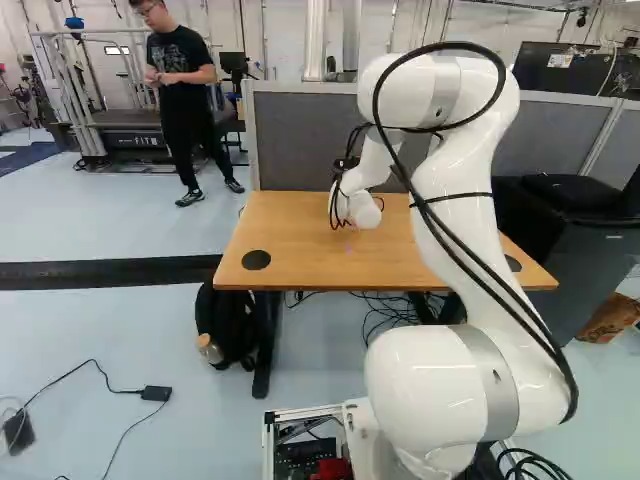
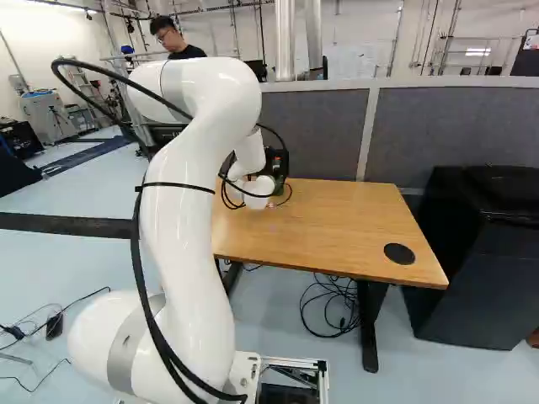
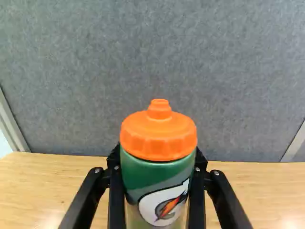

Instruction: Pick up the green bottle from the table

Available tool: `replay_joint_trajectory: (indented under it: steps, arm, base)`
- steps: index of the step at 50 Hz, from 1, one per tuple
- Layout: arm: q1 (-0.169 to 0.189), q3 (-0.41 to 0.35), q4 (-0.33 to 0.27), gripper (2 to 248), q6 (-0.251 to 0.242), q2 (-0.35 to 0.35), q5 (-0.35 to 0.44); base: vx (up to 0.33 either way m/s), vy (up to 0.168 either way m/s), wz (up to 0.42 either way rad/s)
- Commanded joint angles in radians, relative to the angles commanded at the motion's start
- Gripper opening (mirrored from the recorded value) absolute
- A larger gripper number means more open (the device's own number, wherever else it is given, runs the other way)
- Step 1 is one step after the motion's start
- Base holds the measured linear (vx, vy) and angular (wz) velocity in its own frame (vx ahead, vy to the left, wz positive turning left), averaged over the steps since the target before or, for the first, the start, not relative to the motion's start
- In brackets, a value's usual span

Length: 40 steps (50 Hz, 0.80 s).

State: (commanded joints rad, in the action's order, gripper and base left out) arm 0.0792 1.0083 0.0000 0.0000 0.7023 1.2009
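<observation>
At table's (image 2: 337, 223) far side, before grey partition (image 3: 143, 57): black gripper (image 2: 274, 160) closed around green bottle (image 3: 150, 172), one finger against each side. Bottle upright, orange cap (image 3: 158, 136) on top; whether base touches table, cannot tell.

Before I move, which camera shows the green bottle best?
Wrist view: green bottle close up in the gripper, orange cap clear. Right base view: only a green sliver past the arm. Left base view: arm seems to hide it.
</observation>
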Motion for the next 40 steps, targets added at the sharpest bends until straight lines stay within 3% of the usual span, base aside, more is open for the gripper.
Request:
replay_joint_trajectory:
  steps: [19, 40]
  arm:
    - [0.001, -0.027, 0.0, 117, 0.0, -0.042, 0.0]
    - [0.002, -0.111, 0.0, 117, 0.0, -0.143, 0.0]
  base:
    - [0.0, 0.0, 0.0]
    - [0.0, 0.0, 0.0]
